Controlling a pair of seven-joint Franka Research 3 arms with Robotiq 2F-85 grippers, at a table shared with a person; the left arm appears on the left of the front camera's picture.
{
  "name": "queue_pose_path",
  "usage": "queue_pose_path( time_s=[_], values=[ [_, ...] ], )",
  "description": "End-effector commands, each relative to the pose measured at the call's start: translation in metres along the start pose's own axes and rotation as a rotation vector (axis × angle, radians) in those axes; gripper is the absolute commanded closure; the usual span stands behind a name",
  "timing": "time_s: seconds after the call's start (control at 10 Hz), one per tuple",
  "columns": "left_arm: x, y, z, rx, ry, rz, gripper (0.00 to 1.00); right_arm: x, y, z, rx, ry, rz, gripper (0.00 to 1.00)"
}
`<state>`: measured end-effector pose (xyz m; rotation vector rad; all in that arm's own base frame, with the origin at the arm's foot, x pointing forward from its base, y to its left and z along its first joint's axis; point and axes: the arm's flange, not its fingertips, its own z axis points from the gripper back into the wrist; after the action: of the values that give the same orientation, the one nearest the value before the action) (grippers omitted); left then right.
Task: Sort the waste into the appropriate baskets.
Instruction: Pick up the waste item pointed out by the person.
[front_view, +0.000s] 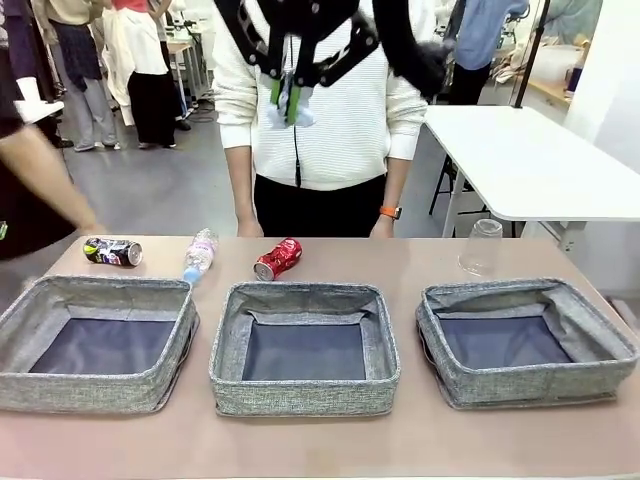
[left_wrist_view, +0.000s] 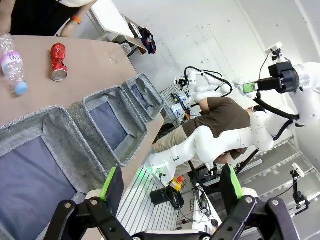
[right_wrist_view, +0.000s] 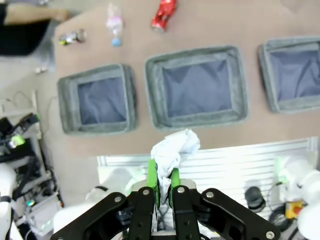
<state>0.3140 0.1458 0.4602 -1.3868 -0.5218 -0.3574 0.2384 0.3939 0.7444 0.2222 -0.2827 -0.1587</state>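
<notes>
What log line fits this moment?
right claw: shut on paper, raised | left claw: open | red can, dark can, bottle, cup: on table

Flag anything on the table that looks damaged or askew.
The red can is crushed and lies on its side behind the middle basket. The bottle and dark can also lie flat to its left.

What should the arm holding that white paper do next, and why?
Probably carry it forward over a basket and lower it before opening. The right gripper is shut on the crumpled paper ball, high above the table's near edge. All three baskets look empty, so I cannot tell which one is right.
</notes>
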Motion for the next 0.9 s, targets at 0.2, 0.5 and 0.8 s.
queue_pose_path(
  time_s=[0.2, 0.5, 0.8],
  values=[
    [0.001, -0.002, -0.001, -0.017, -0.012, -0.019, 0.0, 0.005, 0.01, 0.025, -0.062, -0.05, 0.026, 0.9],
    [0.001, -0.002, -0.001, -0.017, -0.012, -0.019, 0.0, 0.001, -0.001, 0.019, -0.04, -0.026, 0.013, 0.9],
    [0.001, -0.002, -0.001, -0.017, -0.012, -0.019, 0.0, 0.001, -0.001, 0.019, -0.04, -0.026, 0.013, 0.9]
  ],
)
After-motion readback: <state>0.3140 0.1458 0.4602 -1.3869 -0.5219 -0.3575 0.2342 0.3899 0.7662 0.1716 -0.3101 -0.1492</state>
